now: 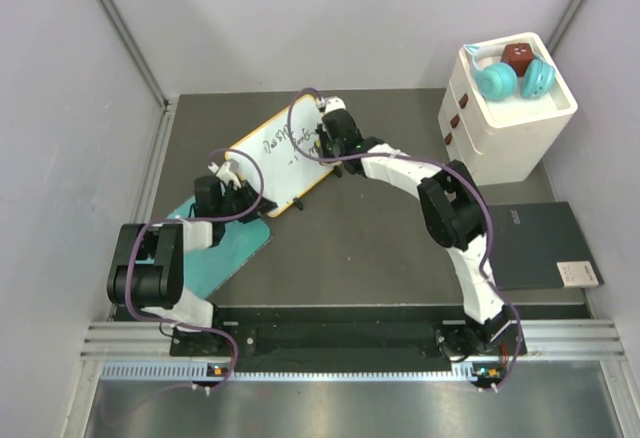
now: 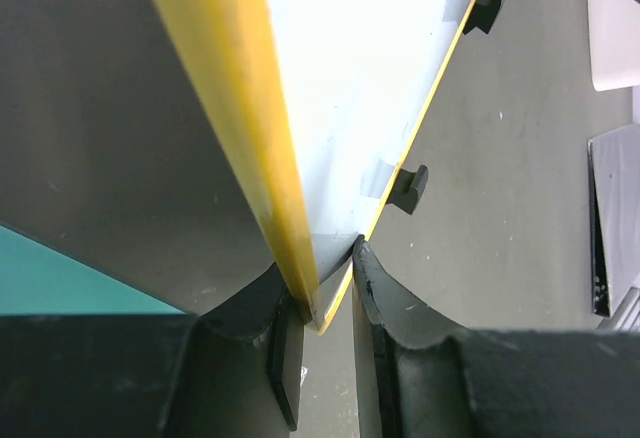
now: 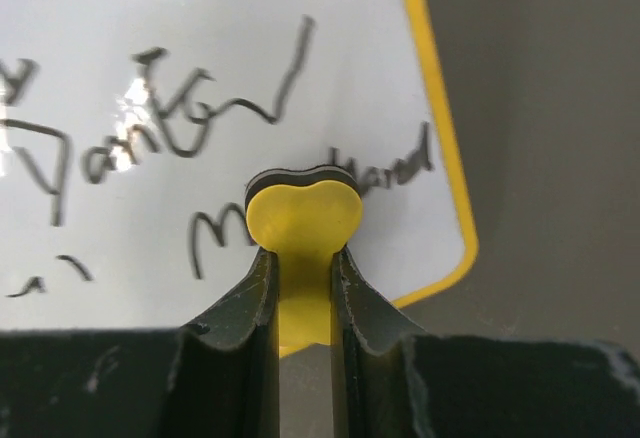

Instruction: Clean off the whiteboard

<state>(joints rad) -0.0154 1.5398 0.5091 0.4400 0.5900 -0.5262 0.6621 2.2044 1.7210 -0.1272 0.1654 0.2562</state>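
Observation:
The whiteboard [image 1: 278, 155] has a yellow rim and black handwriting, and lies tilted across the table's far left. My left gripper [image 1: 222, 190] is shut on its near corner; the left wrist view shows the rim [image 2: 250, 128] pinched between the fingers [image 2: 395, 308]. My right gripper [image 1: 326, 136] is shut on a small yellow eraser [image 3: 303, 220] with a dark felt underside. The eraser rests on the board's writing [image 3: 180, 118] near the board's right corner [image 3: 455, 258].
A teal mat [image 1: 215, 253] lies under the left arm. A dark grey notebook [image 1: 540, 245] lies at the right. A white drawer box [image 1: 505, 108] stands at the back right with teal headphones [image 1: 512, 78] on top. Black feet [image 2: 408, 188] line the board's edge.

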